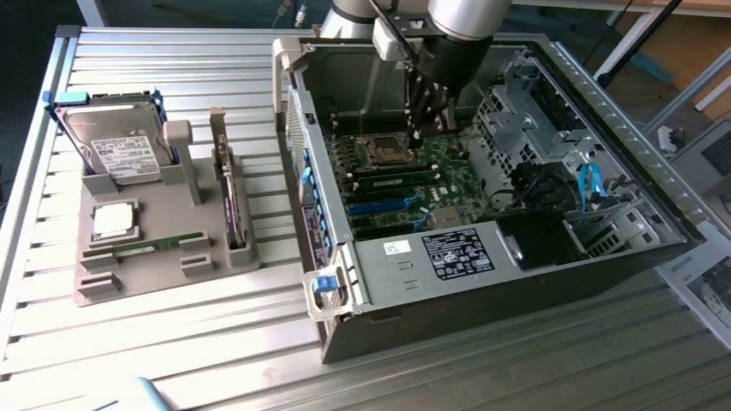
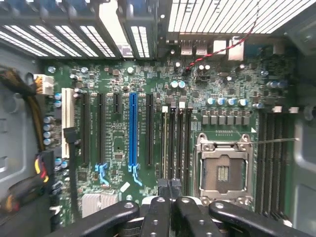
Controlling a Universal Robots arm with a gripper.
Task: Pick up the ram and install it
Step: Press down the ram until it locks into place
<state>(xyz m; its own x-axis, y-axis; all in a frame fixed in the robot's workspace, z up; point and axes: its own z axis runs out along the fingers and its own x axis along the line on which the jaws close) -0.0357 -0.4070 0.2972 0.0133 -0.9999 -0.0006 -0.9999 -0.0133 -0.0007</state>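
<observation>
One ram, a thin green stick, stands on its long edge in the grey holder tray on the exterior view's left. Inside the open computer case, another green stick stands in the black memory slots beside the empty processor socket. My gripper reaches down into the case above that area. In the wrist view its black fingertips are shut together with nothing between them, just over the near end of the memory slots. A pale edge runs along one slot; I cannot tell whether the tips touch it.
The tray also carries a hard drive, a square silver processor and an upright expansion card. Within the case are drive cages, blue cables and the power supply. The blue card slot lies beside the memory slots.
</observation>
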